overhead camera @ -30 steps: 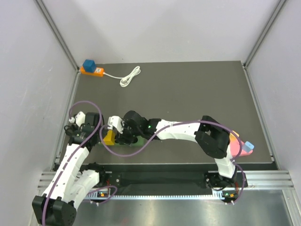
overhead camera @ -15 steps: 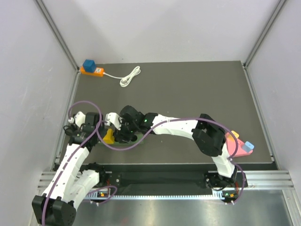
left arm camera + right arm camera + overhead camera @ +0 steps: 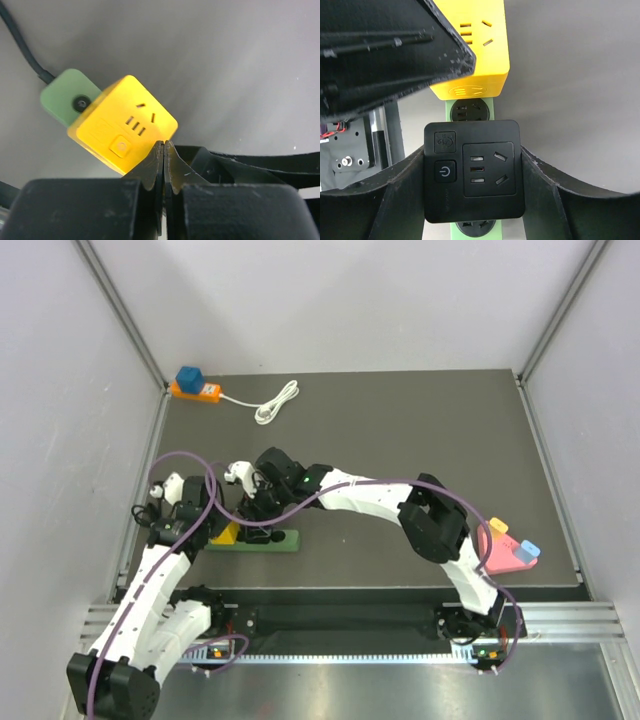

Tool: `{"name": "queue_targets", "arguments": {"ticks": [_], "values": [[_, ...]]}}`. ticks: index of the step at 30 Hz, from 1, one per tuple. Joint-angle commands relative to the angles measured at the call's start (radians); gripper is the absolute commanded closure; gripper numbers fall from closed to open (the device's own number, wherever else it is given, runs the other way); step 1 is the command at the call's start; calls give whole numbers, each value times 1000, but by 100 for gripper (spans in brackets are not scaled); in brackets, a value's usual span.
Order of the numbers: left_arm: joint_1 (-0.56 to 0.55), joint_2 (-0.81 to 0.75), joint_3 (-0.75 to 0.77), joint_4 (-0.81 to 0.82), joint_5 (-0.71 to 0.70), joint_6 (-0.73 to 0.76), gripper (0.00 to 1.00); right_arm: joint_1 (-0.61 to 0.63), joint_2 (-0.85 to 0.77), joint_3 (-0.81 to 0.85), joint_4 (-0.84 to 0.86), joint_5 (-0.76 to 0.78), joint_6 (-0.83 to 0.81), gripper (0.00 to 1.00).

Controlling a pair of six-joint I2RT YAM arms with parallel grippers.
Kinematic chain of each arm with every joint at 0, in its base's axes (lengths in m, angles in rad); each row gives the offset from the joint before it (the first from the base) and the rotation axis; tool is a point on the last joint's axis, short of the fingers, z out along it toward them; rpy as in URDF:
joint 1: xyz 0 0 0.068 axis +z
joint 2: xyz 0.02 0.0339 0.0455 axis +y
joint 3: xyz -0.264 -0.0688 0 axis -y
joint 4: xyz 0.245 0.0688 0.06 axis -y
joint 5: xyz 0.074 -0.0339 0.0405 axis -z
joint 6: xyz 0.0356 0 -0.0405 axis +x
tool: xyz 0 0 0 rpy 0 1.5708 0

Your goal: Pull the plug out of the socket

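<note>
1. The black plug is a square block with a power button and a socket face. It sits over the green socket strip, near the strip's middle.
2. The right pincer is closed on the black plug, with one finger pressed flat against each of its two side walls. The pictures do not show whether the plug's pins are still seated in the strip.
3. The green socket strip lies flat on the worktop, close to the near edge and left of centre. In the right wrist view, round sockets of the strip show just above and just below the black plug.
4. A yellow plug block stands on the strip's left end, just beside the black plug. A black cord leaves the green end next to it.
5. The left pincer has its fingers pressed together with nothing between them. The tips meet at the yellow block's edge.
6. An orange strip with a blue block and a coiled white cord lie at the far left corner, well apart from the arms.
7. A pink tray sits at the near right.
</note>
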Motion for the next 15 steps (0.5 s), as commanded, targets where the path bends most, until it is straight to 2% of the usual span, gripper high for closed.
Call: {"name": "queue_targets", "arguments": {"ticks": [1,6,11,12,15], "values": [[-12,21,-45,-157,98,18,100,19,-61,44,218,44,-3,100],[-10,-25,1,-160,59,69,100,53,-100,-57,219,179,-129,100],[-10,-71,101,-218,-2,66,100,68,-195,-245,354,276,-186,99],[-10,-88,107,-223,4,64,100,69,-210,-262,366,291,-186,96],[-10,-116,110,-217,35,58,100,69,-222,-293,383,296,-181,78]]}}
